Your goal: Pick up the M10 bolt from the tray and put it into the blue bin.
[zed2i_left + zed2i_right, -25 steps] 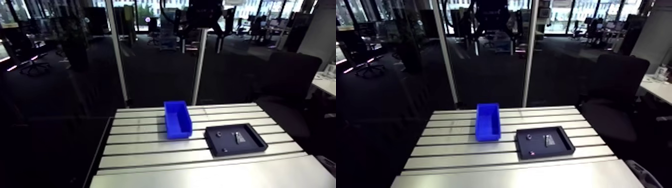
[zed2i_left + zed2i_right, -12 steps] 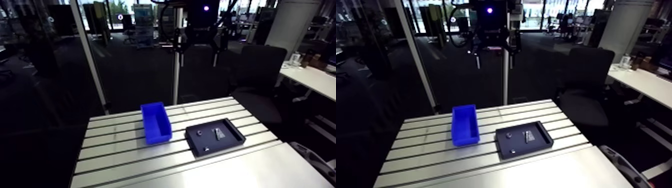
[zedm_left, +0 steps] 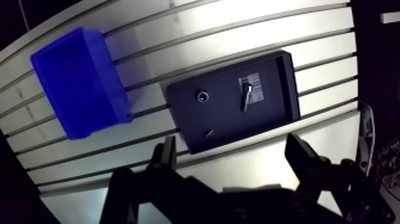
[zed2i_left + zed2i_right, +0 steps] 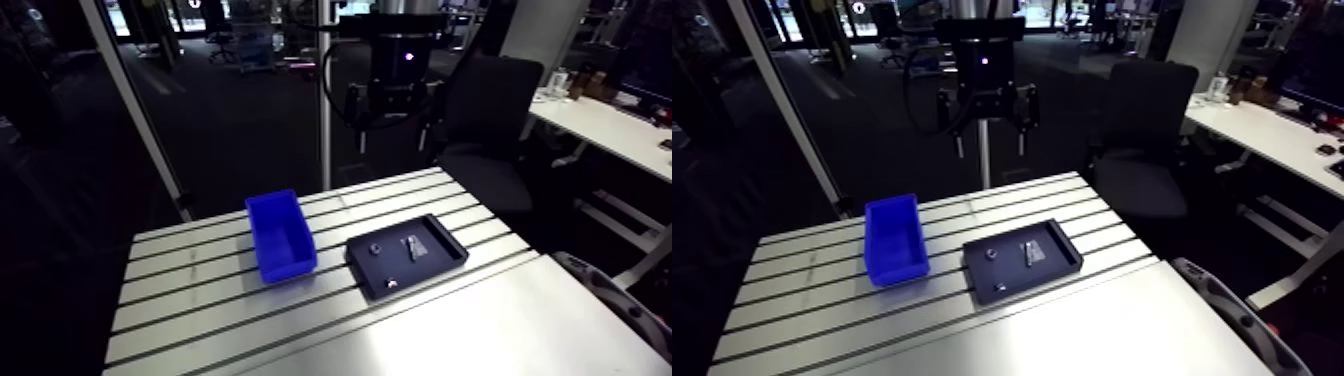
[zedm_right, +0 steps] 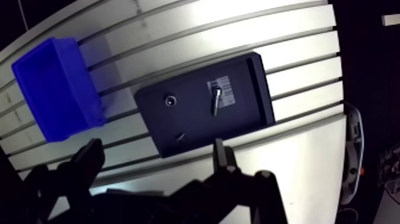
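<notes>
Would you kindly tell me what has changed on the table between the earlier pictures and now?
Nothing on the table moved. The arm swung and carried its camera along, so the whole arm view shifted, and the end effector now shows lower in it, open and empty above the table. The blue bin, the black tray and the bolt in it lie as before.

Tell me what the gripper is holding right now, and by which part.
Nothing is held. The gripper is open and empty; the bolt lies in the tray.

Gripper (image 4: 393,138) hangs high, pointing straight down off the wrist (image 4: 398,50); fingers (image 3: 302,156) spread wide apart, unloaded.
</notes>
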Robot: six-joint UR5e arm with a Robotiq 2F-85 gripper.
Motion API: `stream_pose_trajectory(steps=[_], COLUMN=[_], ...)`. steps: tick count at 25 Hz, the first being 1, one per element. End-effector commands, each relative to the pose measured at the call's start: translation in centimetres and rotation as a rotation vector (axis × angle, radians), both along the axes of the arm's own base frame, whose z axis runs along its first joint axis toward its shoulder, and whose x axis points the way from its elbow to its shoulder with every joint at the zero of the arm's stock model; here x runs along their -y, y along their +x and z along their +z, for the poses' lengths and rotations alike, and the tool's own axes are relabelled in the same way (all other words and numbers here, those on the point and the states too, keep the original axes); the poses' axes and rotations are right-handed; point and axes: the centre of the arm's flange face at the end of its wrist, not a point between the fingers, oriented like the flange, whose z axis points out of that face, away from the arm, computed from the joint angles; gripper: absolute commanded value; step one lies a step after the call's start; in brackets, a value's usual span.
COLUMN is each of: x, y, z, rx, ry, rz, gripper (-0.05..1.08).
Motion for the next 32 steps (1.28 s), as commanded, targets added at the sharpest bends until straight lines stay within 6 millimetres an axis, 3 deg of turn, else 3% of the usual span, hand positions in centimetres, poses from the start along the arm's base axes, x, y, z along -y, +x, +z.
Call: stream_pose_trajectory(steps=[1,17,26,29,32], x=[-3.8,-3.5,-5.1,-5.3,-5.3], y=[0.2,2.2,4.1,4.0,3.8], z=[-4.6,-9.6,-12.1,-12.8,-13.5], rx=[0.011,0.037,0.049,0.047,0.046], ry=[-0.013,-0.033,-0.039,-0.038,-0.039], rz=[0.003,0.048,0.009,0.005,0.001], gripper=[0.02,0.02,0.02,0.10,0.25])
